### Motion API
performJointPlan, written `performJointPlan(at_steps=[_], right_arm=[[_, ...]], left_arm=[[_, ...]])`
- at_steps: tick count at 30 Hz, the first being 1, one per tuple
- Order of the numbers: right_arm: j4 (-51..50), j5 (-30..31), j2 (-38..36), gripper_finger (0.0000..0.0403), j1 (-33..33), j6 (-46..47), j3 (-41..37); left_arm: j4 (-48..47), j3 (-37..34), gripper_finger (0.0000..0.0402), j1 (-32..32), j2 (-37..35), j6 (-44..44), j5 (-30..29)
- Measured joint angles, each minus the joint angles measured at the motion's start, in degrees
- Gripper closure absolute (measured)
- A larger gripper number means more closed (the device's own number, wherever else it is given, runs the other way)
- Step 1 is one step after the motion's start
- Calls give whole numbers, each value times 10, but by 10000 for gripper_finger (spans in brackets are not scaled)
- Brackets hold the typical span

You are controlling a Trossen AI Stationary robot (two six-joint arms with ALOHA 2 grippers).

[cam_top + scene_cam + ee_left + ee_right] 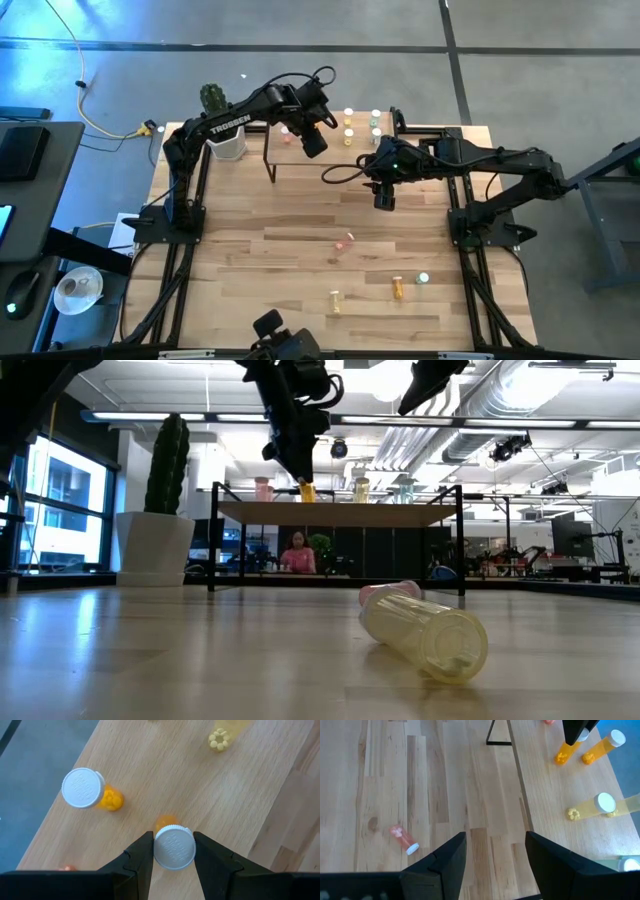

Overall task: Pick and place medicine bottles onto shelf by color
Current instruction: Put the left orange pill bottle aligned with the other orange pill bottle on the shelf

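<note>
My left gripper (173,857) is shut on an orange medicine bottle (166,823) above the light-wood shelf (340,513). Beside it a second orange bottle (88,790) and a yellow one (220,737) stand on the shelf board. My right gripper (495,857) hangs open over the table in front of the shelf, with nothing between its fingers. A pink bottle (403,839) lies on its side on the table below it. More bottles lie nearer the front edge: yellow (335,298), orange (398,288), green (423,278). My left gripper pinches the orange bottle's white cap (174,848) between its two fingers, one on each side of the cap's rim. The fingers slant down from above. The bottle stands upright under them, its base (561,757) at the shelf board; whether it rests there I cannot tell.
A white pot with a cactus (155,545) stands at the shelf's left end. Thin black legs (212,540) carry the shelf. In the low view a pale yellow bottle (425,632) lies close to the camera. A person (297,552) sits in the room behind.
</note>
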Motion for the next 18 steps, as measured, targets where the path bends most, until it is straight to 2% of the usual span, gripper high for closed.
performJointPlan(at_steps=[11,18], right_arm=[[0,0,0,208,0,0,0],[0,0,0,208,0,0,0]], left_arm=[[-1,0,282,0,0,14,-2],[-2,0,250,0,0,14,-2]])
